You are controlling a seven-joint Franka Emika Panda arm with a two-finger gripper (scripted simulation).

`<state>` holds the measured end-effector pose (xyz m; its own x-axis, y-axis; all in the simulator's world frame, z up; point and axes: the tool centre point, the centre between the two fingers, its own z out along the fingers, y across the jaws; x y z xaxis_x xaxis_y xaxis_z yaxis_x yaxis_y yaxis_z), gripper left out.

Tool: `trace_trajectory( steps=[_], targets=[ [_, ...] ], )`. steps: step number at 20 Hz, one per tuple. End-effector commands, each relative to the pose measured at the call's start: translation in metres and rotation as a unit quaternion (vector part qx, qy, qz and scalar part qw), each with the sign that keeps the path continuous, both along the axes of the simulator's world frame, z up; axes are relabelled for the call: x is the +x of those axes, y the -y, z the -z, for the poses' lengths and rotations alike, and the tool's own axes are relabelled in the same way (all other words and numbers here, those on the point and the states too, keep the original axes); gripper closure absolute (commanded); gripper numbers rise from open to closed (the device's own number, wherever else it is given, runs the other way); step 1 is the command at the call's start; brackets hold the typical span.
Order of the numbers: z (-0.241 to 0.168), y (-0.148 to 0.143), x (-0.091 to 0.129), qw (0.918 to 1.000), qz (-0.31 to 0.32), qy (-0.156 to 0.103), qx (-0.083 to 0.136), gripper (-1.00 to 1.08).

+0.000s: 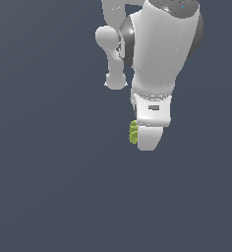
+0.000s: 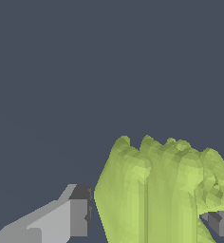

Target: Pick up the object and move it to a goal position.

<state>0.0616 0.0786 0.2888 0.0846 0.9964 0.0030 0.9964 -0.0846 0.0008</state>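
Observation:
The object [image 2: 156, 194] is a yellow-green lumpy block with ridges, and it fills the space between my gripper's [image 2: 149, 219] two fingers in the wrist view. One grey finger [image 2: 78, 216] stands right at its side with only a sliver of background between them. The other finger [image 2: 221, 222] is pressed into its far side, partly covered by it. In the exterior view the white gripper [image 1: 148, 140] points down, and only a small strip of the object [image 1: 133, 132] pokes out past it on the exterior view's left.
A plain dark grey-blue surface fills both views. The white arm [image 1: 159, 49] rises above the gripper at the top of the exterior view. Nothing that marks a goal position shows.

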Motion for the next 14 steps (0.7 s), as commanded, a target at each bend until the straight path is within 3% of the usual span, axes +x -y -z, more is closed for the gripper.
trace_trajectory(
  steps=[1, 14],
  targets=[
    [-0.021, -0.003, 0.005, 1.0, 0.0, -0.001, 0.0, 1.08],
    [-0.098, -0.012, 0.029, 1.0, 0.001, -0.001, -0.001, 1.08]
  ],
)
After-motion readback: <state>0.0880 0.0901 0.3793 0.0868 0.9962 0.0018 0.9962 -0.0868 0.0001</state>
